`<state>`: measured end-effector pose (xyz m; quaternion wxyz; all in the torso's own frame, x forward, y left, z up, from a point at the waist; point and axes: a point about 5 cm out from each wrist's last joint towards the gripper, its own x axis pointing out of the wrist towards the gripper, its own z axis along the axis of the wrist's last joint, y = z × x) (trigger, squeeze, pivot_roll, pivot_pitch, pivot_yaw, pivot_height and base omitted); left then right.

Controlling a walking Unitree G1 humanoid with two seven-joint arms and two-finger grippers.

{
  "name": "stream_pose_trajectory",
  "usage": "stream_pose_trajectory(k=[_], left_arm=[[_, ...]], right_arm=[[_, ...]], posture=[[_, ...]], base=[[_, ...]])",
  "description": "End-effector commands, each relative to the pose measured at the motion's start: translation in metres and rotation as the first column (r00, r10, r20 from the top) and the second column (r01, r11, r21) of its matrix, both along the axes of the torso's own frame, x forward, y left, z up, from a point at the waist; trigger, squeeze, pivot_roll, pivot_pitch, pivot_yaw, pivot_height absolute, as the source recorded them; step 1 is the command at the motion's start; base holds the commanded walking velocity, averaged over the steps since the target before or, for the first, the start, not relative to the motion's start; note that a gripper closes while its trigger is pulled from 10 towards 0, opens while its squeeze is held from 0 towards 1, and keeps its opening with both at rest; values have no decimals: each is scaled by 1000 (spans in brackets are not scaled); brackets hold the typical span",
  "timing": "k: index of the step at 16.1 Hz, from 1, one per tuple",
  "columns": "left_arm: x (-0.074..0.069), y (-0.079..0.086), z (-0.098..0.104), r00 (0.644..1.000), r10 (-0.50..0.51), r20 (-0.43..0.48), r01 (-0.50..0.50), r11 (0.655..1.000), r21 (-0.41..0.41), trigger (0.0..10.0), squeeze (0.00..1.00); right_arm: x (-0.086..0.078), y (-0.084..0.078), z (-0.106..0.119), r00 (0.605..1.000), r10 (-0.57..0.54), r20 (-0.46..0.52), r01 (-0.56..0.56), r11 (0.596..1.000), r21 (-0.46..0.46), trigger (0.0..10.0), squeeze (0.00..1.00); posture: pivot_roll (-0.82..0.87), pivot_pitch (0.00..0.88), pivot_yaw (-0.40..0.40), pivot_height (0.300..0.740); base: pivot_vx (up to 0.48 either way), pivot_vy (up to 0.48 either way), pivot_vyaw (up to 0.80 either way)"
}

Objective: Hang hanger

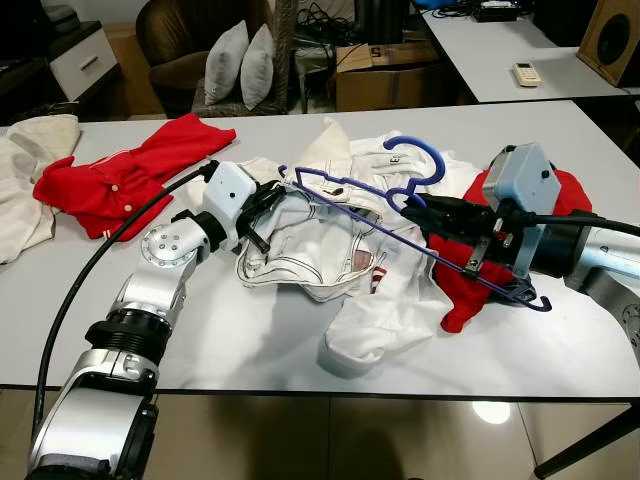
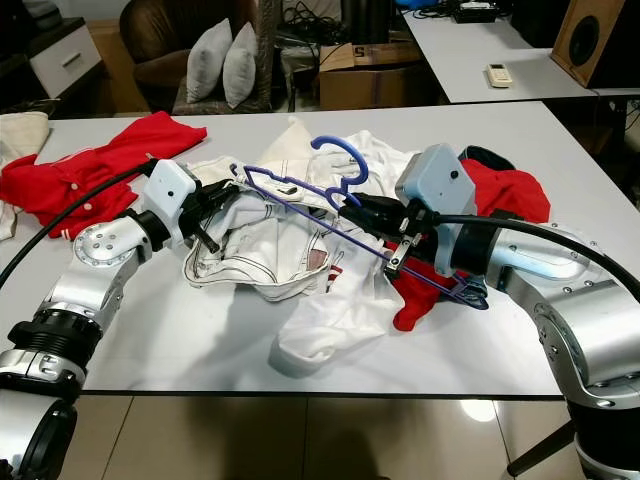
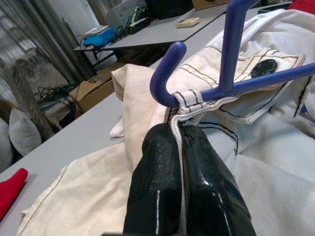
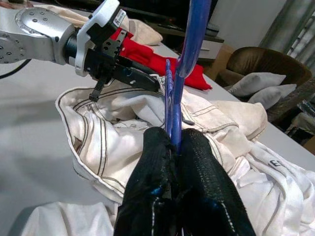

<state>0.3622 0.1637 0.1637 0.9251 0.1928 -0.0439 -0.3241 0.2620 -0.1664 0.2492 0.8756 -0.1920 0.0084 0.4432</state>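
Note:
A blue plastic hanger [image 1: 420, 148] lies tilted over a heap of white clothes on the grey table [image 1: 250, 340]. My right gripper [image 1: 415, 205] is shut on the hanger's neck just below the hook, as the right wrist view confirms [image 4: 172, 135]. One end of the hanger [image 3: 231, 49] sits at the waistband of cream trousers with dark stitching [image 1: 310, 245]. My left gripper [image 1: 283, 195] is shut on those trousers' stitched edge, right under the hanger's curled tip [image 3: 165, 83]. The hanger's far end pokes out below my right wrist.
A red polo shirt [image 1: 130, 170] lies at the table's left, a cream garment [image 1: 25, 180] to its left. Another red garment [image 1: 470, 280] sits under my right arm. Behind stand a chair with pillows [image 1: 240, 60], a cardboard box [image 1: 390, 75] and a second table [image 1: 500, 50].

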Motion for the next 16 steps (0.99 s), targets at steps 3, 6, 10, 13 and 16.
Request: stream_pose_trajectory(k=[3,6,10,13,16], left_arm=[[0,1,6,998,-42,56,35,990,133,0,0],[2,-4,27,972,-148,183,73,930,361,0,0],[6,-11,60,915,-323,243,117,787,606,0,0],[5,-16,68,878,-424,223,166,707,688,0,0],[-3,-38,52,802,-593,73,324,535,780,0,0]], right_arm=[[-1,0,6,999,30,12,-29,999,-42,10000,0],[6,-11,5,999,25,-48,-33,984,-176,10000,0],[15,-28,14,988,68,-139,-115,925,-362,10000,0],[16,-36,20,974,128,-185,-202,863,-464,10000,0],[33,-41,43,969,167,-181,-240,805,-542,10000,0]], posture=[[-276,0,131,740],[-291,0,130,740],[-270,0,104,740],[-264,0,98,740],[-267,0,93,740]], base=[[0,0,0],[0,0,0],[0,0,0],[0,0,0],[0,0,0]])
